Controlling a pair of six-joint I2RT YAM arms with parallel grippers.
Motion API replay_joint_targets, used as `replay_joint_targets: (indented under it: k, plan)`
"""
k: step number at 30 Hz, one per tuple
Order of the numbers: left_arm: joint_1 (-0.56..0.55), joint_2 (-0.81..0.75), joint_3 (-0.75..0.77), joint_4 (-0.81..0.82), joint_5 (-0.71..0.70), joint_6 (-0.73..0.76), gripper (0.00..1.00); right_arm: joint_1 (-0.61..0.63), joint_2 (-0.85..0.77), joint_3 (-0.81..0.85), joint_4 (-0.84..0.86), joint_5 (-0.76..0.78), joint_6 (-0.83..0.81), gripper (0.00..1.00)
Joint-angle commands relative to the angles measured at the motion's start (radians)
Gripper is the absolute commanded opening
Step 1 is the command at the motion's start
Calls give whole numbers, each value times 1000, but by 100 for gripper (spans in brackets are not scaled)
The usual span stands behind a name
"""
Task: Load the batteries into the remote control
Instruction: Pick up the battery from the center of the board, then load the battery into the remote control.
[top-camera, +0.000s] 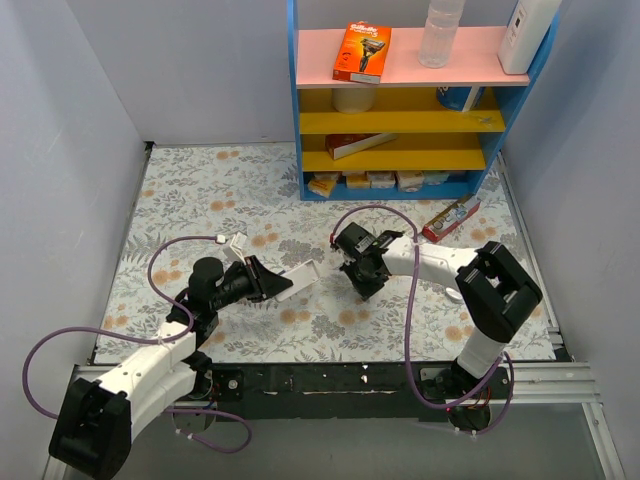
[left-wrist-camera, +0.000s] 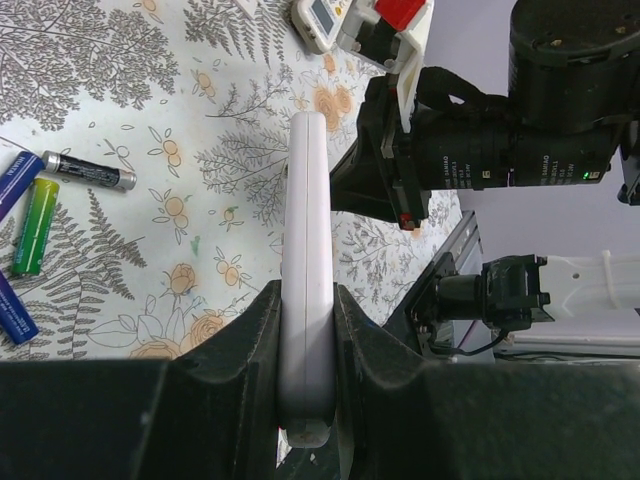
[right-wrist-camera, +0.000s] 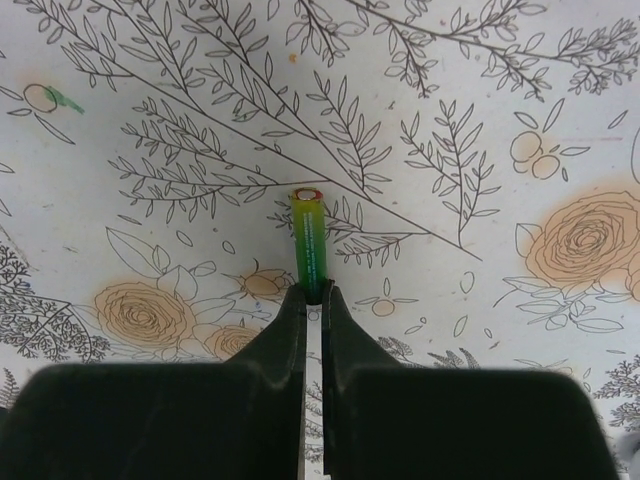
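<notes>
surface: floral table (top-camera: 200, 190) | lying on it: batteries (left-wrist-camera: 33, 225), shelf unit (top-camera: 294, 120), red-white box (top-camera: 452, 217)

a lab test booth: plain grey walls (top-camera: 60, 150) enclose a floral tabletop (top-camera: 200, 190) and toy-bright shelf (top-camera: 400, 122).

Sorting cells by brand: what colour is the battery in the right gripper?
The battery is green shading to yellow; right wrist view.

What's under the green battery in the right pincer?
Only the flowery table cover shows beneath the green battery. Its near end is hidden inside the right pincer.
</notes>
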Motion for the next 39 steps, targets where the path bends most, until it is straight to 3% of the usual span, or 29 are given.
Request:
replay_joint_targets:
  k: [1, 11, 20, 25, 39]
  plan:
    - [-5, 10, -21, 109, 49, -12, 0, 7, -56, 49, -63, -20, 3, 1]
    - [-8, 47, -53, 265, 126, -29, 0, 19, -194, 233, -174, -201, 123, 1]
    - [-31, 53, -35, 241, 116, -15, 0, 41, -111, 403, -250, -308, 181, 1]
    - [-37, 51, -10, 150, 63, -10, 0, 48, -83, 416, -278, -311, 211, 1]
    - [-40, 39, -10, 179, 75, -39, 0, 48, -23, 414, -281, -330, 238, 1]
